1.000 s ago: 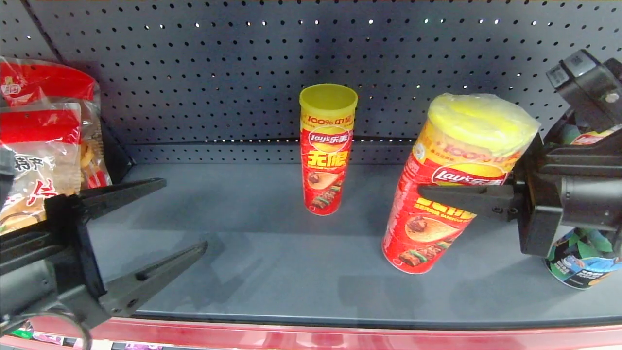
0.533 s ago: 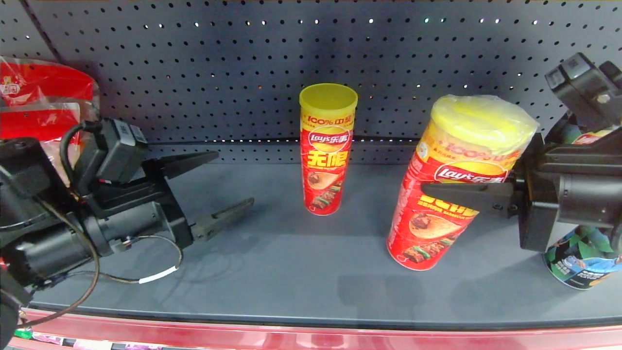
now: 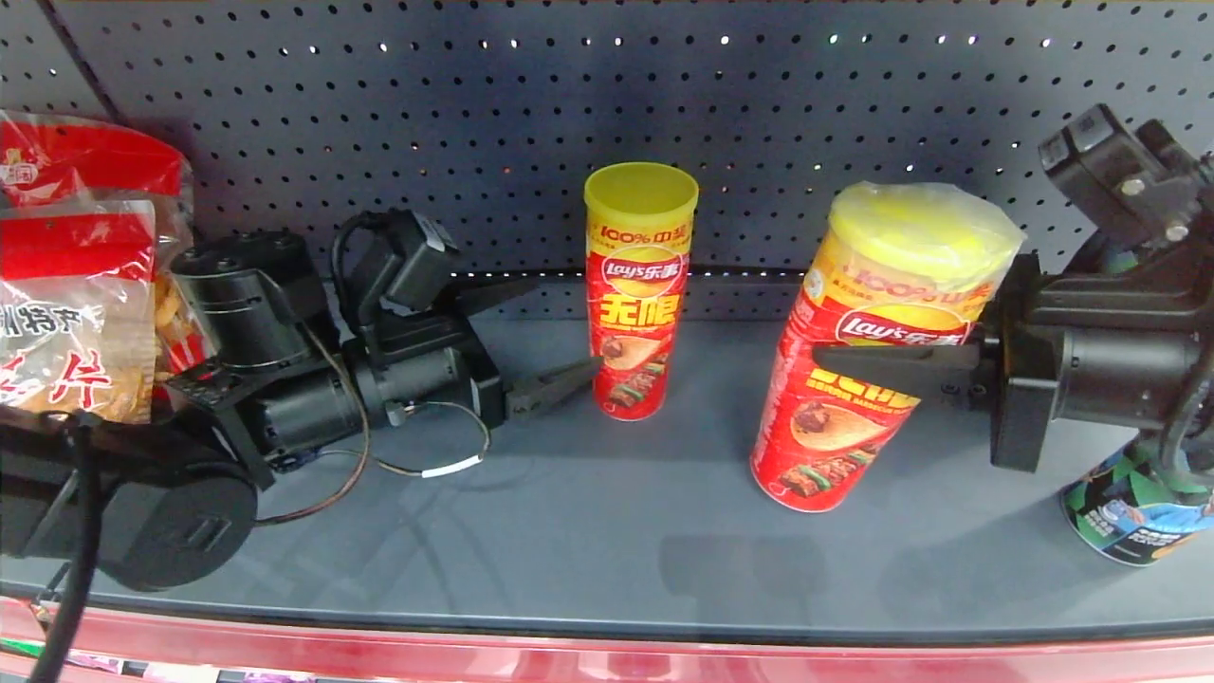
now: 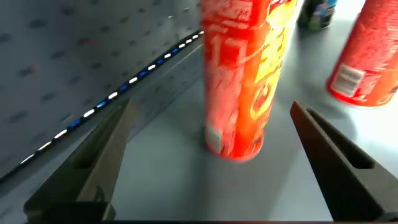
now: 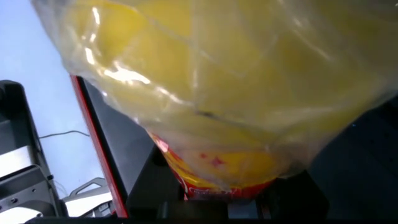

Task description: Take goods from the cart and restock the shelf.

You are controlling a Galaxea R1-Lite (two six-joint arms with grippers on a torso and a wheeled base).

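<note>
At the front, the red edge of the shelf (image 3: 607,659) is seen, with its grey deck behind it. Nearest on the deck, at the far right, a dark can with green and blue print (image 3: 1129,517) is stood, partly hidden by the right arm.

A little farther in, right of centre, a large red chip can (image 3: 892,304) is clamped in the right gripper (image 3: 858,346). One finger is laid across the can's front at mid height, and the other is hidden behind it. The can is tilted, with its top leaning toward the right. Its base is low at the deck, but contact there cannot be judged. Its yellow lid is covered by clear film, which is seen close up in the right wrist view.

On the left side, the left gripper (image 3: 564,325) is held low over the deck with its fingers spread apart and nothing between them. The nearer fingertip is placed just beside the lower left side of a small red chip can (image 3: 640,294); whether it touches cannot be told. This can is stood upright at the centre of the shelf, well apart from the large one.

At the far left, red and clear snack bags (image 3: 76,285) are stacked against the shelf's side. Behind everything, a dark pegboard wall (image 3: 379,123) is seen.
</note>
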